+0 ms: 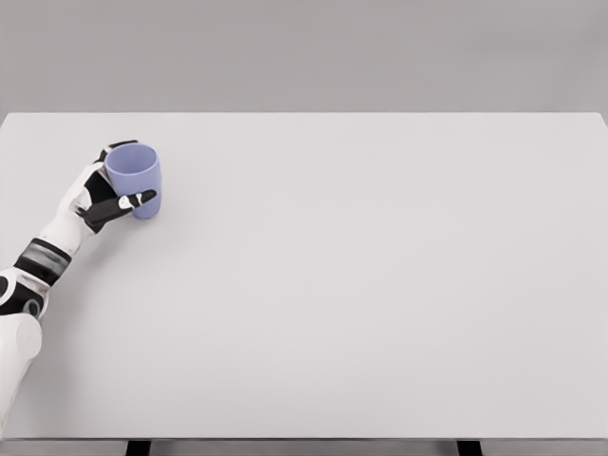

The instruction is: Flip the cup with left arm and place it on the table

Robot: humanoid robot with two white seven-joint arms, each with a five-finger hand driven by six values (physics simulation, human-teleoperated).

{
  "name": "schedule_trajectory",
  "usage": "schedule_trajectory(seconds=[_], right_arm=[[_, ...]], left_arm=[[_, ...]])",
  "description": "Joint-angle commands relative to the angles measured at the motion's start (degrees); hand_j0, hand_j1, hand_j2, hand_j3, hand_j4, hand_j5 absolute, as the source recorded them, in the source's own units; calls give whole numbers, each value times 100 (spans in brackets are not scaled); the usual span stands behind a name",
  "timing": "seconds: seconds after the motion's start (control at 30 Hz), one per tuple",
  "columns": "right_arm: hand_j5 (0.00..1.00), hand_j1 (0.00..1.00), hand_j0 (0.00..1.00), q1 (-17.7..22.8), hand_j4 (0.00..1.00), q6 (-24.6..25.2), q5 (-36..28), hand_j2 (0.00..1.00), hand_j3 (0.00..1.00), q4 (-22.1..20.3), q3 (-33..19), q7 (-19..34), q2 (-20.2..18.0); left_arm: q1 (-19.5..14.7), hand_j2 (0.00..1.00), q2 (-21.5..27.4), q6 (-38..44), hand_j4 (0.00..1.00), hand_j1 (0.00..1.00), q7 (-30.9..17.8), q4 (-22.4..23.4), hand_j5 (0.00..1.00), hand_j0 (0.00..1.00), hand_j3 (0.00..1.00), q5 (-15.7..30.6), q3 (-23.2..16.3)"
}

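One lavender cup (134,178) stands mouth-up on the white table (361,285), near its left edge. One left hand (103,198) grips the cup's side, fingers wrapped around it.

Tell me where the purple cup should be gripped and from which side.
Grip the purple cup around its side wall, coming from its left. It stands with its opening up, so the round wall suits a wrap grasp. The left hand already holds it that way, fingers across the front.
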Motion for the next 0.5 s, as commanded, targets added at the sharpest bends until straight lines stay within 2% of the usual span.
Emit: schedule_trajectory(seconds=[0.0, 0.13, 0.3, 0.37, 0.47], right_arm=[[100, 100, 100, 0, 100, 0, -1, 100, 100, -2, -1, 1, 0], [100, 100, 100, 0, 100, 0, -1, 100, 100, 7, -1, 1, 0], [100, 100, 100, 0, 100, 0, -1, 100, 100, 7, -1, 1, 0], [100, 100, 100, 0, 100, 0, 8, 100, 100, -2, -1, 1, 0], [100, 100, 100, 0, 100, 0, -1, 100, 100, 7, 8, 1, 0]], left_arm=[[0, 40, 7, 75, 40, 40, 3, -6, 40, 40, 40, 34, -2], [9, 46, 7, 58, 46, 46, 3, -14, 46, 46, 46, 25, 7], [9, 76, 7, -4, 76, 76, 3, -23, 76, 76, 76, 16, 15], [17, 82, 7, -4, 82, 82, 3, -41, 82, 82, 82, 16, 16], [18, 86, 7, -4, 86, 86, 3, -50, 86, 86, 86, 16, 16]])
